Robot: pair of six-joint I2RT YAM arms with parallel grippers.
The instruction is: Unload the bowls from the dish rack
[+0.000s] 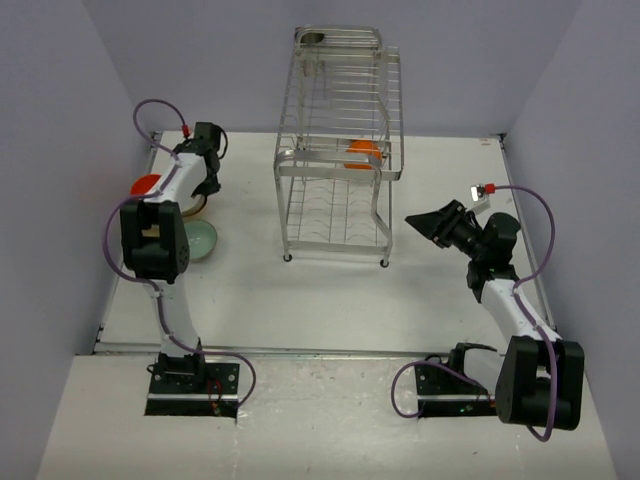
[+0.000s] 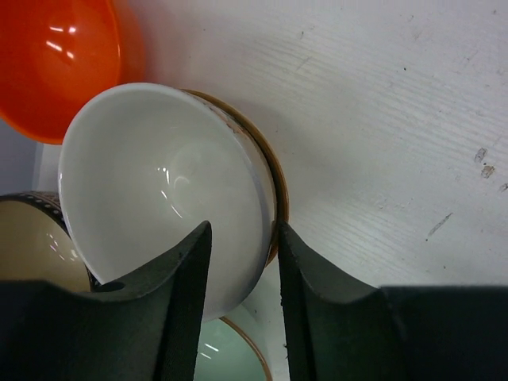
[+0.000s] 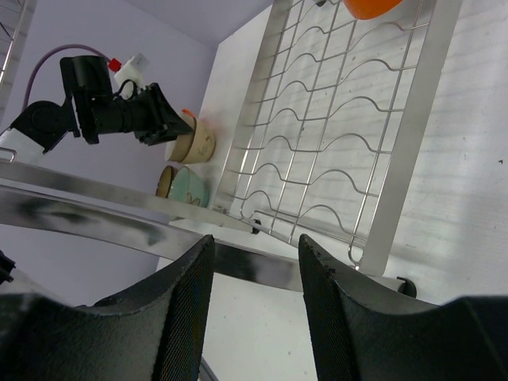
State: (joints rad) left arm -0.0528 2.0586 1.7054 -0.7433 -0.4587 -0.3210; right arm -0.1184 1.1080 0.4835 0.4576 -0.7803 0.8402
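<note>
Orange bowl (image 1: 363,153) in rack (image 1: 282,160) lies ahead-left of right fingers (image 3: 198,266), half open, empty, the nearer pair. Left fingers (image 2: 197,258) straddle cream bowl (image 2: 151,182) rim; grip unclear.

Three camera views
Top looks down from behind; left wrist hugs bowls (image 2: 159,186) — right, low, seemingly sees them past the dish rack (image 3: 413,151).

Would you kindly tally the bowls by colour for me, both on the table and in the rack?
Orange bowls: 2
Mint green bowl: 1
White bowl: 1
Beige bowl with dark rim: 1
Brown-rimmed bowl under the white one: 1
Total: at least 6
</note>
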